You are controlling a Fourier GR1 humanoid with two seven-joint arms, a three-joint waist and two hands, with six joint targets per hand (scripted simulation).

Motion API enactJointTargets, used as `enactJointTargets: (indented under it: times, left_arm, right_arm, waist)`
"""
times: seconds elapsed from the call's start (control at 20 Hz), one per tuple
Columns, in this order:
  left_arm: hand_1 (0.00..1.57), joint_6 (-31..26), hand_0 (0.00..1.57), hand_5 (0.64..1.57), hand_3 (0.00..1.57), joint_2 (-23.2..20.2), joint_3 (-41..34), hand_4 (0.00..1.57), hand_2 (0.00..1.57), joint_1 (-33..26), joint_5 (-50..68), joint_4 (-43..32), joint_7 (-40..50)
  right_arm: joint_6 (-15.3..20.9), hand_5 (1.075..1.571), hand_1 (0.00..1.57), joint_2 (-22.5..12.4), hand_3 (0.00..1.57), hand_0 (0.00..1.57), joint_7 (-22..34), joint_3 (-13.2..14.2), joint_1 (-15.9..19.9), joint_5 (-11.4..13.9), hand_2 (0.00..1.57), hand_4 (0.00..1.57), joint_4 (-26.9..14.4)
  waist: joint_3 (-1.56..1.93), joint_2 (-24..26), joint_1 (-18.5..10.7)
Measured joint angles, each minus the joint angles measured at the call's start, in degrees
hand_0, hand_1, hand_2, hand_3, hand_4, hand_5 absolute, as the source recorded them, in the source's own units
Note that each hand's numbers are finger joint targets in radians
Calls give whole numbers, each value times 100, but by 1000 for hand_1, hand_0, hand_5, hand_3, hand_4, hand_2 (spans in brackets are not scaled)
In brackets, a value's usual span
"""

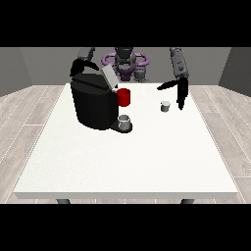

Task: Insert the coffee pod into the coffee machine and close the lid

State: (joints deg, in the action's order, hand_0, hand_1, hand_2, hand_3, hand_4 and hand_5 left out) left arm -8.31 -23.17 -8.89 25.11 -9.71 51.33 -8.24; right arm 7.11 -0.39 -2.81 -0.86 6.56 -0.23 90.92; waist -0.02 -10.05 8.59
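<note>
A small grey-white coffee pod (165, 106) stands on the white table (127, 157) right of centre. The black coffee machine (94, 100) stands at the back left with its grey lid (109, 76) tilted up, open. A grey cup (125, 121) sits on its drip base. The hand at the view's right (180, 92) hangs just right of the pod with straight fingers pointing down and the thumb stretched out to the left; it holds nothing. The hand at the view's left (81, 64) is behind the machine's top, partly hidden.
The red pod holder is fixed to the machine's right side, above the grey cup. The table's front half stretches bare towards the camera. Wooden floor surrounds the table.
</note>
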Motion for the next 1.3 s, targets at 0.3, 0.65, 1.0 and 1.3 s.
enactJointTargets:
  times: [0.3, 0.65, 1.0, 1.3]
  left_arm:
    - [647, 151, 647, 1571, 349, 59, 260, 0, 718, 223, -464, -320, -100]
    - [580, 374, 580, 1571, 472, 9, 424, 0, 719, 395, -965, -837, -142]
    - [673, 748, 673, 1571, 551, -123, 574, 0, 809, 552, -1513, -1261, -482]
    - [837, 1286, 837, 1571, 737, -147, 452, 391, 974, 702, -1759, -1668, -906]
  right_arm:
    - [196, 1571, 0, -47, 0, 0, -20, 177, 321, 81, 0, 428, -541]
    - [247, 1571, 0, -76, 0, 0, 41, 144, 439, 203, 0, 356, -769]
    - [267, 1571, 0, -59, 0, 0, 43, 88, 492, 201, 0, 465, -795]
    - [313, 1571, 0, -9, 0, 0, 133, -36, 421, 266, 0, 527, -607]
  waist:
    - [1, -89, -187]
    - [1, -83, -139]
    - [1, -181, -48]
    - [13, -223, 59]
